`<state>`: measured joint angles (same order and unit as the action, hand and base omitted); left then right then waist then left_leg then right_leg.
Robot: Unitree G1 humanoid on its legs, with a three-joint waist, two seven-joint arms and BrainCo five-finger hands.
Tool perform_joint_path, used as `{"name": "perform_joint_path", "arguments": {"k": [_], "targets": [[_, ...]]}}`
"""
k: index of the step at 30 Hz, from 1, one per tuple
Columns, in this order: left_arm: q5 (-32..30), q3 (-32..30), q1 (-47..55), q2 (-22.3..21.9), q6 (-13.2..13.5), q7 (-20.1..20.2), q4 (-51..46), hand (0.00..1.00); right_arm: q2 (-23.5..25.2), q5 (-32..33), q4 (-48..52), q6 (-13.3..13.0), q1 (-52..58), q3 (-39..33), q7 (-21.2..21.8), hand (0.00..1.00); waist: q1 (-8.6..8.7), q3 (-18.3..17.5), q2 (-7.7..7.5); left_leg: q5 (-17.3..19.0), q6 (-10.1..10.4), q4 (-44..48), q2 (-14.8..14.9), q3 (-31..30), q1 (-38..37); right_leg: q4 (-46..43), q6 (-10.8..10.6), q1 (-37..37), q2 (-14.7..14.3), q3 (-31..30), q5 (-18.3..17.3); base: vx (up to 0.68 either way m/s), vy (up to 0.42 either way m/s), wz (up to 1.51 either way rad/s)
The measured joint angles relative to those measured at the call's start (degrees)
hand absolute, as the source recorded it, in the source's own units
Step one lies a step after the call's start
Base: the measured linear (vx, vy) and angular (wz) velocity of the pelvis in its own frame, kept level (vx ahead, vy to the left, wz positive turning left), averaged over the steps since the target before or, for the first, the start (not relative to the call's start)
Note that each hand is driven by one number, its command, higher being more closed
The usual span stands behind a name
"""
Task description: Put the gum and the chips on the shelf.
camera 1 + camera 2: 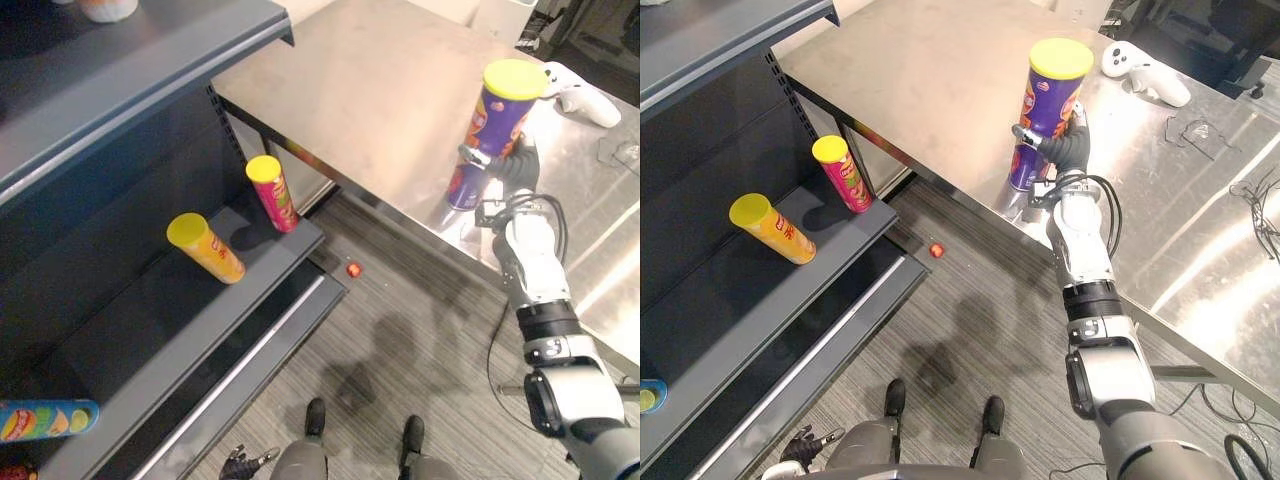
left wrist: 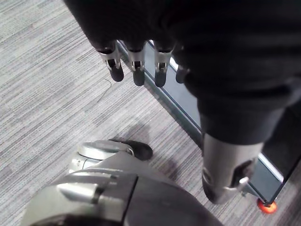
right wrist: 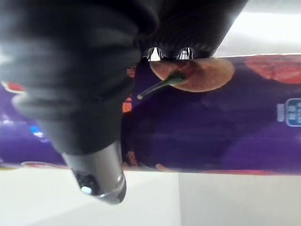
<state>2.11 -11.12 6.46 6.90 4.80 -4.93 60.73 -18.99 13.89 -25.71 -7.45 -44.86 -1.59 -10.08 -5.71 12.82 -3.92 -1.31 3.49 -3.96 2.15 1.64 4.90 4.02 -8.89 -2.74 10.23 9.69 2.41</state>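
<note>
Right robot hand [image 3: 70, 70]: nearest the lens in its own wrist view; dark ribbed cover and silver thumb pressed against a purple wall; fingers curled round the purple chips can [image 1: 495, 130], gripping it about halfway up

Purple chips can: yellow lid on top; upright; lower end at the front edge of the tabletop [image 1: 380, 100], above its own reflection; whether it touches the steel, I cannot tell

Tabletop: bare brushed steel; a white controller [image 1: 580, 95] lies on it beyond the can, well apart from it

Shelf [image 1: 120, 100]: dark grey, to the robot's left, across the floor from the tabletop; purple can not on it

Red chips can [image 1: 272, 193]: yellow lid; stands on a shelf board near the board's front corner

Orange chips can [image 1: 206, 247]: yellow lid; stands on the same board, near the red one, not touching it

Blue-green can [image 1: 45, 420]: stands farther along the shelf, at the edge of the left eye view

Pale round thing [image 1: 108, 8]: on the top board, cut off by the frame

Floor [image 1: 420, 330]: grey striped carpet; a small red thing [image 1: 353, 269] lies just off the shelf's base corner

Left robot hand [image 2: 197, 56]: hangs low over the carpet beside the shelf base; fingers [image 2: 136, 66] straight and relaxed, holding nothing
</note>
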Motion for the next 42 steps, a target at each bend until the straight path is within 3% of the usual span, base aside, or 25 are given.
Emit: {"name": "perform_joint_path", "arguments": {"k": [4, 11, 16, 22, 31, 37, 40, 42], "targets": [[0.0, 0.0, -0.1, 0.0, 0.0, -0.6, -0.4, 0.00, 0.0, -0.1, 0.0, 0.2, -0.9, 0.0, -1.0, 1.00, -0.84, 0.0, 0.00, 0.0, 0.0, -0.1, 0.1, -0.1, 0.0, 0.1, 0.0, 0.0, -0.1, 0.0, 0.0, 0.00, 0.000, 0.00], [-0.1, 0.7, -0.1, -0.1, -0.2, -1.1, -1.0, 0.00, 0.0, -0.2, 0.4, 1.0, 0.5, -0.3, -1.0, 1.00, -0.74, 0.0, -0.02, -0.8, -0.1, -1.2, -0.4, -1.0, -0.1, 0.2, 0.0, 0.2, 0.2, 1.3, 0.0, -0.01, 0.002, 0.08], [-0.8, 0.5, 0.1, -0.1, -0.5, -1.0, -1.6, 0.00, 1.5, -0.2, 9.7, 1.0, 6.4, -0.7, -0.4, 1.00, -0.55, 0.0, -0.09, -0.9, -0.1, -1.4, -0.2, -0.8, -1.7, 0.2, 0.0, 1.5, 0.2, 0.8, 0.0, 0.00, 0.002, -0.02], [-1.3, -0.6, 0.8, 0.0, -0.6, -0.9, -1.5, 0.00, 3.6, 0.1, 24.0, -0.7, 16.9, -1.1, 2.3, 1.00, 0.99, -1.4, -1.03, -0.5, 0.3, -1.4, 0.7, 1.4, -3.5, 0.2, 0.0, 2.1, -0.3, -1.1, 0.0, -0.05, -0.022, -0.19], [-3.5, -1.8, 2.5, 0.2, -1.2, 0.3, -0.2, 0.00, 6.3, 2.1, 32.0, -1.2, 31.2, -2.5, 6.1, 1.00, 3.24, -5.3, -1.25, -0.2, 0.9, -1.4, 1.6, 2.6, -6.1, -0.8, 0.6, 3.1, -1.2, -2.5, -0.5, -0.05, -0.022, -0.09], [-3.4, -2.6, 2.2, 0.3, -1.3, 0.8, 0.9, 0.00, 7.8, 2.7, 32.4, -1.9, 35.6, 1.8, 8.2, 1.00, 3.83, -5.8, -0.89, 0.3, 1.9, 3.0, 2.1, -1.4, -4.7, -11.2, 2.0, 1.3, -0.8, 0.0, -5.9, -0.05, -0.036, 0.32], [-3.1, -2.7, 1.0, 0.1, -1.2, 0.7, 0.7, 0.00, 8.9, 3.8, 31.4, -1.9, 35.6, 4.2, 9.0, 1.00, 3.59, -5.0, 0.21, 0.1, 2.7, 6.9, 2.6, -7.5, -0.1, -13.9, 3.2, 0.9, -1.3, 5.6, -7.6, -0.09, -0.073, 0.91], [-2.8, -2.7, 0.5, -0.5, -1.2, 0.2, 0.7, 0.00, 8.8, 4.2, 31.1, -1.9, 35.6, 4.6, 9.5, 1.00, 3.11, -3.8, 1.94, -0.7, 4.0, 7.3, 2.6, -11.6, 2.4, -17.8, 4.4, -0.4, -1.1, 9.9, -10.2, -0.23, -0.146, 1.13]]}}
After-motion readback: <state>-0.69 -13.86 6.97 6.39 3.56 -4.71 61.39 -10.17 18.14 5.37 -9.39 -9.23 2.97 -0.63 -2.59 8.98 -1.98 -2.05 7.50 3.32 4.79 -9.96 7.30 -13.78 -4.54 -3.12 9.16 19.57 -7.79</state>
